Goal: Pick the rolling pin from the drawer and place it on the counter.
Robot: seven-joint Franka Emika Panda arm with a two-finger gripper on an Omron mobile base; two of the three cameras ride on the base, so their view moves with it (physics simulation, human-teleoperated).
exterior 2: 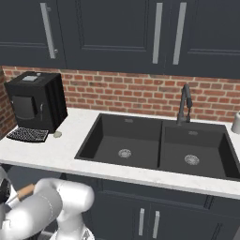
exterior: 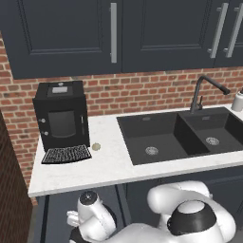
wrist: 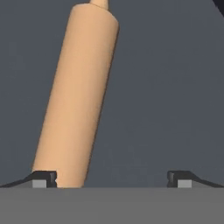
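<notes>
Pin [wrist: 76, 96]: tan, lying on dark drawer floor [wrist: 170, 96]. Tool [wrist: 111, 178]: wide open, holding nothing, left fingertip [wrist: 43, 178] beside pin.

Even flat light, slightly blurry.

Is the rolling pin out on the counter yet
No. The rolling pin lies on a dark grey surface below the open gripper; the counter holds none.
</notes>
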